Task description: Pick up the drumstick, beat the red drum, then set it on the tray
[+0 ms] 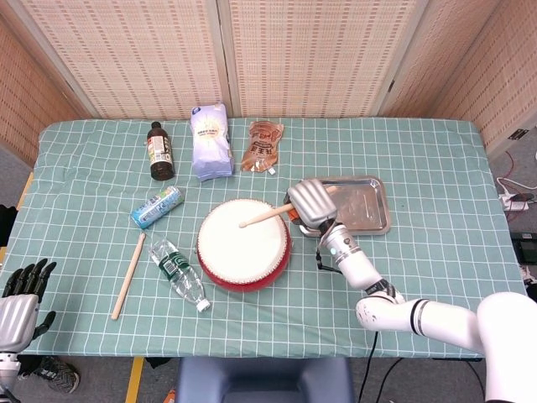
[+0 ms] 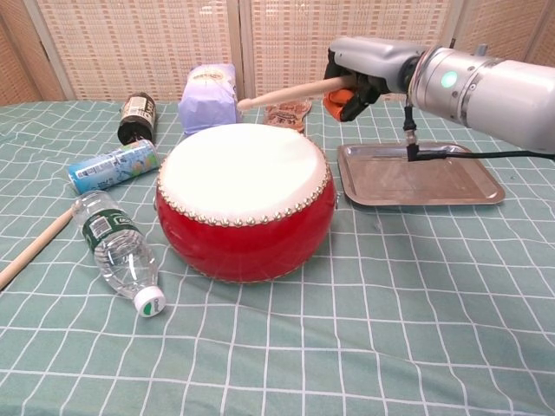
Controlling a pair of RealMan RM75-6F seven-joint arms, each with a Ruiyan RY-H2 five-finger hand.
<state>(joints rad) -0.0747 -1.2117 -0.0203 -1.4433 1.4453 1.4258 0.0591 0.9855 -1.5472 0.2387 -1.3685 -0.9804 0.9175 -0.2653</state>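
The red drum (image 1: 244, 244) (image 2: 246, 200) with a white skin stands mid-table. My right hand (image 1: 307, 201) (image 2: 364, 69) grips a wooden drumstick (image 1: 265, 216) (image 2: 290, 91) at the drum's right rim; the stick is raised, its tip in the air above the skin. The steel tray (image 1: 367, 204) (image 2: 420, 174) lies just right of the drum, with nothing on it. A second drumstick (image 1: 128, 276) (image 2: 32, 250) lies on the cloth left of the drum. My left hand (image 1: 18, 304) hangs off the table's left front corner, fingers spread and holding nothing.
A plastic water bottle (image 1: 179, 274) (image 2: 116, 249) lies left of the drum, a blue can (image 1: 156, 206) (image 2: 114, 166) beyond it. A dark bottle (image 1: 159, 152), a white bag (image 1: 211, 142) and a brown pouch (image 1: 263, 146) lie along the back.
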